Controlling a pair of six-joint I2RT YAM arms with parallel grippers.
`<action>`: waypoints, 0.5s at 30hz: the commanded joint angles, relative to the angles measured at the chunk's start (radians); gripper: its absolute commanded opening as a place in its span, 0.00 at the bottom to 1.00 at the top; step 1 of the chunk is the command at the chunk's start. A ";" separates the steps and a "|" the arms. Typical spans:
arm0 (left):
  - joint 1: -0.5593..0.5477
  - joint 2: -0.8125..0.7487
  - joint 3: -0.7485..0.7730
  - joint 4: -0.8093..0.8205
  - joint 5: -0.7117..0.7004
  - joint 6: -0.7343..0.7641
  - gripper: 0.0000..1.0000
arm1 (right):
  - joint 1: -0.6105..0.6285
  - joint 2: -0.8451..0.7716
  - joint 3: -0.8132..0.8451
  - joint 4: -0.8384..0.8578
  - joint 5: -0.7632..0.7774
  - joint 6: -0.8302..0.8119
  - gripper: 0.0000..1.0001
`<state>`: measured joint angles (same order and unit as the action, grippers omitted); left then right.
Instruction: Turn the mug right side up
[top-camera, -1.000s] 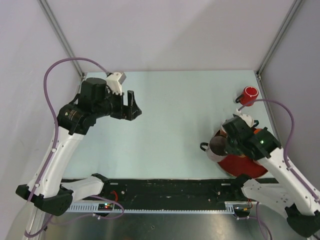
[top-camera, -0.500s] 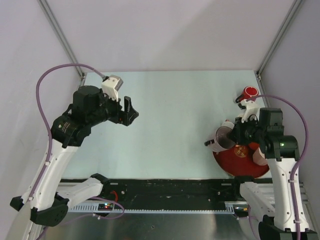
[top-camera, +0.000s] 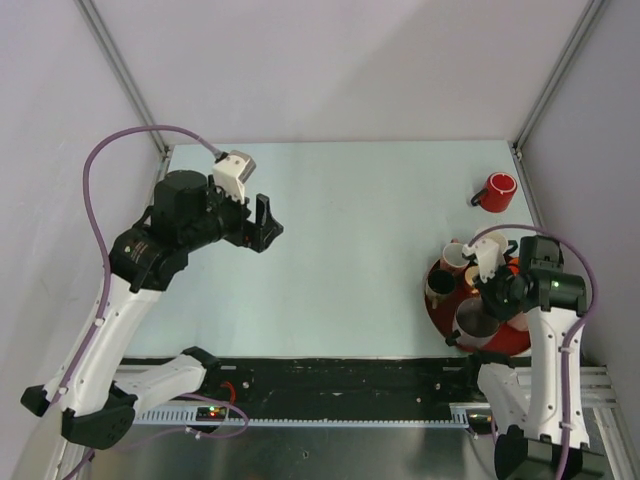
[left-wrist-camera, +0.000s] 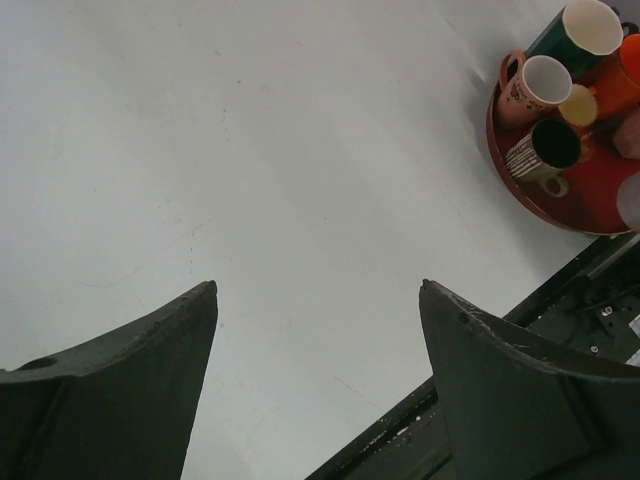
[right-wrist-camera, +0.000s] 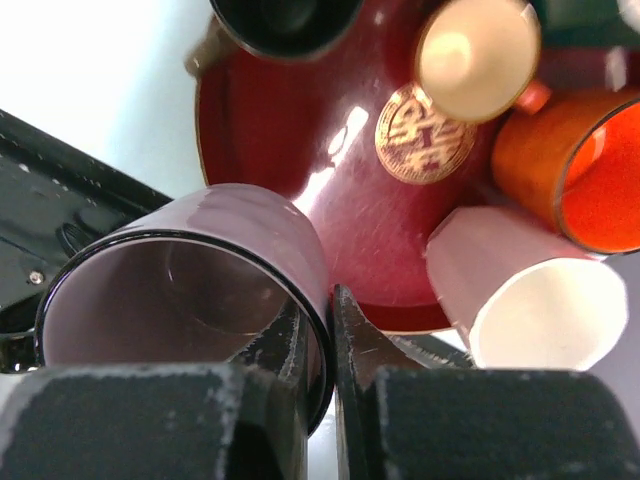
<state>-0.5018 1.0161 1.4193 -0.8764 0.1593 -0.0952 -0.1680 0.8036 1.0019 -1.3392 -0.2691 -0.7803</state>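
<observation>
1. Holding the lilac mug by its wall, the right gripper is clenched on the rim, one finger inside and one outside. The mug hangs over the 6 o'clock edge of the red tray, with its mouth toward the wrist camera.
2. It looks nearly righted, so I judge the step in hand is setting it down. Level the wrist first so the base meets the tray flat, not on an edge.
3. Aim for the bare patch around the gold emblem, at the mug's 1 o'clock in the wrist view.
4. Mind the pale pink mug at 3 o'clock and the orange mug beyond it. Lower straight and let go only once the base rests.
5. Farther out, the left gripper hangs released over the table, well apart at the tray's 10 o'clock. A red mug stands alone at 12 o'clock.
</observation>
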 joint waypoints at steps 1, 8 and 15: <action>-0.007 -0.007 -0.001 0.037 -0.020 0.029 0.85 | -0.079 0.009 -0.130 0.085 0.056 -0.093 0.00; -0.008 -0.003 -0.009 0.036 -0.041 0.039 0.85 | -0.146 -0.040 -0.286 0.296 0.015 -0.150 0.00; -0.004 0.036 0.017 0.036 -0.078 0.064 0.85 | -0.186 0.025 -0.327 0.397 -0.038 -0.186 0.00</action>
<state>-0.5049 1.0332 1.4193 -0.8757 0.1154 -0.0669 -0.3332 0.8005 0.6857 -1.0565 -0.2577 -0.9302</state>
